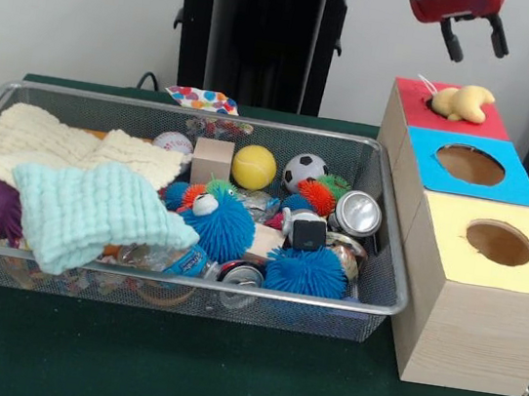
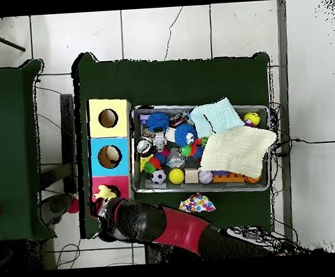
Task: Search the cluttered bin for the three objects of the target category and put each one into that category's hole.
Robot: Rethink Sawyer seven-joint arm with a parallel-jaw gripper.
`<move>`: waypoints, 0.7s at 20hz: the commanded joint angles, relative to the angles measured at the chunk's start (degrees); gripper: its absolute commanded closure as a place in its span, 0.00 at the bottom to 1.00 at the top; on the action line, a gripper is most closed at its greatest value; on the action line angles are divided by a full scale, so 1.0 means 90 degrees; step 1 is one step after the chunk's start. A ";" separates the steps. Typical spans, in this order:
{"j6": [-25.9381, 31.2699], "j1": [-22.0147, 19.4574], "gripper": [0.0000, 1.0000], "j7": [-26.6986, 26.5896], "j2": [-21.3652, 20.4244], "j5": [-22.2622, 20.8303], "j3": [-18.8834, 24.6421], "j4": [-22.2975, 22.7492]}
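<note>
Gripper (image 1: 473, 37): fingers spread apart, holding nothing, hanging in the air above the red-faced hole (image 1: 425, 107) of the wooden box (image 1: 468, 325). Pale yellow plush animal (image 1: 462, 103): lying on the red face directly below the gripper, apart from the fingers; it appears to sit over the cut-out, though the opening itself is hidden in the front view. Beside the red face, nearer the camera: blue-faced hole (image 1: 469, 165), then yellow-faced hole (image 1: 500, 242). Wire mesh bin (image 1: 388, 265): standing just beside the box, cluttered. Contents noted: mint cloth (image 1: 85, 212), cream cloth (image 1: 50, 143), blue puffer ball (image 1: 216, 226), yellow ball (image 1: 254, 167), soccer ball (image 1: 304, 170), can (image 1: 358, 214).
</note>
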 commanded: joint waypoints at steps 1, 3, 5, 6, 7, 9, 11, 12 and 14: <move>-0.0092 0.0134 0.00 0.1447 -0.0170 0.0075 -0.0326 -0.0568; -0.0111 0.0130 0.00 0.1456 -0.0199 0.0062 -0.0328 -0.0555; -0.0134 0.0130 0.00 0.1435 -0.0192 0.0040 -0.0345 -0.0556; -0.0163 0.0118 0.00 0.1464 -0.0186 0.0041 -0.0330 -0.0545; -0.0151 0.0131 0.00 0.1434 -0.0203 0.0034 -0.0367 -0.0548; -0.0139 0.0127 0.00 0.1432 -0.0232 0.0034 -0.0364 -0.0547; -0.0066 0.0161 0.00 0.1386 -0.0267 0.0054 -0.0436 -0.0573; 0.0031 0.0218 0.00 0.1275 -0.0298 0.0059 -0.0569 -0.0639; 0.0345 0.0407 0.00 0.1029 -0.0421 0.0081 -0.0975 -0.0813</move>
